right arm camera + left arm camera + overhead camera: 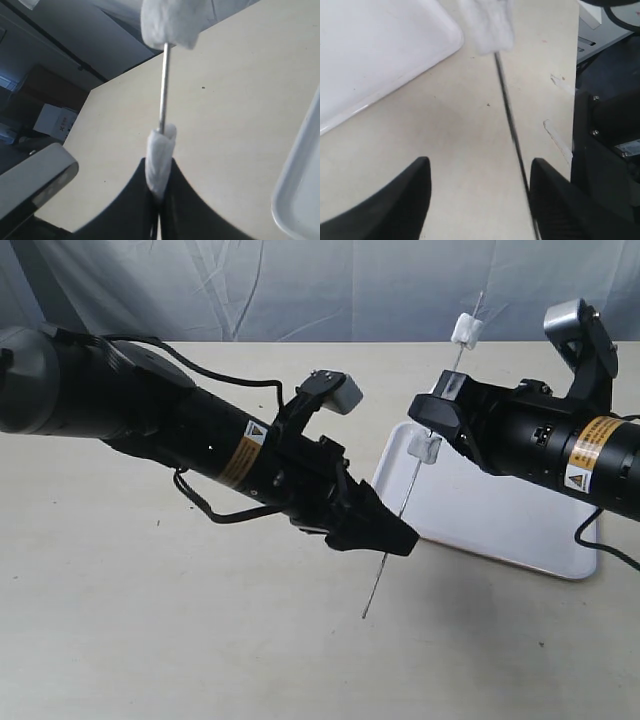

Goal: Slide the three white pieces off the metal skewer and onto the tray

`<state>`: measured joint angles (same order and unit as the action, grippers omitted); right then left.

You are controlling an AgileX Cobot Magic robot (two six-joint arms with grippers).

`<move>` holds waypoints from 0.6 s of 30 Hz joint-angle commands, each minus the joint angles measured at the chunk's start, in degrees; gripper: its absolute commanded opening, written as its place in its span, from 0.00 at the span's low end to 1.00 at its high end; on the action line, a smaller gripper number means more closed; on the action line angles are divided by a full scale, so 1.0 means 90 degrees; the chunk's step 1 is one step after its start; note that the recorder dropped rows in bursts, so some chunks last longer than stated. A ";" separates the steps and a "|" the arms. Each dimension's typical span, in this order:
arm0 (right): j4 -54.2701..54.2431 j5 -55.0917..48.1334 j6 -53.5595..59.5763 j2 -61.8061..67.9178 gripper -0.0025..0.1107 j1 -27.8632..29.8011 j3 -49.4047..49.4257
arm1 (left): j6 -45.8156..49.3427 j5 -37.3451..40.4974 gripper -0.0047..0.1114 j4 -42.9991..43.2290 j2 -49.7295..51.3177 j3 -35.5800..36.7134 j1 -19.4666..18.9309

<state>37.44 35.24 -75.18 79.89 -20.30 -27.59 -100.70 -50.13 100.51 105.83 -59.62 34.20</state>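
Left claw, mid-frame, is open around the slanted metal skewer; a white piece sits higher up; right claw squeezes the skewer.

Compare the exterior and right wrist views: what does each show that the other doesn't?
Exterior only: the left gripper beside the metal skewer's lower part, all three white pieces, and most of the tray. Right wrist only: a close look at the right gripper pinched shut on one white piece. Both: the skewer, the right gripper, a white piece beyond it, some tray rim, the tan table.
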 commanded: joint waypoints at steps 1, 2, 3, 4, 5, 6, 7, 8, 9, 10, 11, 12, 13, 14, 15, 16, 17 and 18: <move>0.0061 0.0001 0.0002 -0.0054 0.02 0.0019 -0.0015 | 0.0054 0.0072 0.47 -0.0141 -0.0014 -0.0037 0.0025; 0.0049 0.0003 0.0002 -0.0054 0.02 0.0019 -0.0015 | 0.0054 0.0072 0.41 -0.0141 -0.0014 -0.0037 0.0025; 0.0049 0.0003 0.0002 -0.0054 0.02 0.0019 -0.0015 | 0.0054 0.0072 0.34 -0.0127 -0.0014 -0.0037 0.0025; 0.0049 0.0003 0.0002 -0.0054 0.02 0.0019 -0.0015 | 0.0054 0.0072 0.28 -0.0127 -0.0014 -0.0037 0.0025; 0.0049 0.0003 0.0002 -0.0054 0.02 0.0019 -0.0015 | 0.0054 0.0072 0.20 -0.0127 -0.0014 -0.0037 0.0025; 0.0049 0.0003 0.0002 -0.0054 0.02 0.0019 -0.0015 | 0.0054 0.0072 0.13 -0.0127 -0.0014 -0.0037 0.0025; 0.0049 0.0003 0.0002 -0.0054 0.02 0.0019 -0.0015 | 0.0054 0.0072 0.07 -0.0127 -0.0014 -0.0037 0.0025; 0.0049 0.0003 0.0002 -0.0054 0.02 0.0019 -0.0015 | 0.0078 0.0056 0.04 -0.0127 -0.0014 -0.0037 0.0025; 0.0049 0.0003 0.0002 -0.0054 0.02 0.0019 -0.0015 | 0.0078 0.0056 0.04 -0.0127 -0.0014 -0.0037 0.0025; 0.0049 0.0003 0.0002 -0.0054 0.02 0.0019 -0.0015 | 0.0078 0.0056 0.04 -0.0127 -0.0014 -0.0037 0.0025; 0.0049 0.0003 0.0002 -0.0054 0.02 0.0019 -0.0015 | 0.0078 0.0056 0.04 -0.0127 -0.0014 -0.0037 0.0025; 0.0049 0.0003 0.0002 -0.0054 0.02 0.0019 -0.0015 | 0.0078 0.0069 0.04 -0.0138 -0.0014 -0.0037 0.0025; 0.0049 0.0003 0.0002 -0.0054 0.02 0.0019 -0.0015 | 0.0078 0.0069 0.04 -0.0138 -0.0014 -0.0037 0.0025; 0.0049 0.0003 0.0002 -0.0054 0.02 0.0019 -0.0015 | 0.0078 0.0069 0.04 -0.0138 -0.0014 -0.0037 0.0025; 0.0049 0.0003 0.0002 -0.0054 0.02 0.0019 -0.0015 | 0.0078 0.0069 0.04 -0.0138 -0.0014 -0.0037 0.0025; 0.0049 0.0003 0.0002 -0.0054 0.02 0.0019 -0.0015 | 0.0067 0.0069 0.04 -0.0139 -0.0014 -0.0037 0.0025; 0.0049 0.0003 0.0002 -0.0054 0.02 0.0019 -0.0015 | 0.0067 0.0069 0.04 -0.0139 -0.0014 -0.0037 0.0025; 0.0021 0.0003 0.0002 -0.0054 0.02 0.0019 -0.0015 | 0.0053 0.0069 0.04 -0.0139 -0.0014 -0.0037 0.0025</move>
<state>37.44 35.01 -75.29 79.89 -20.30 -27.59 -100.39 -49.03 99.99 105.83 -59.62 34.20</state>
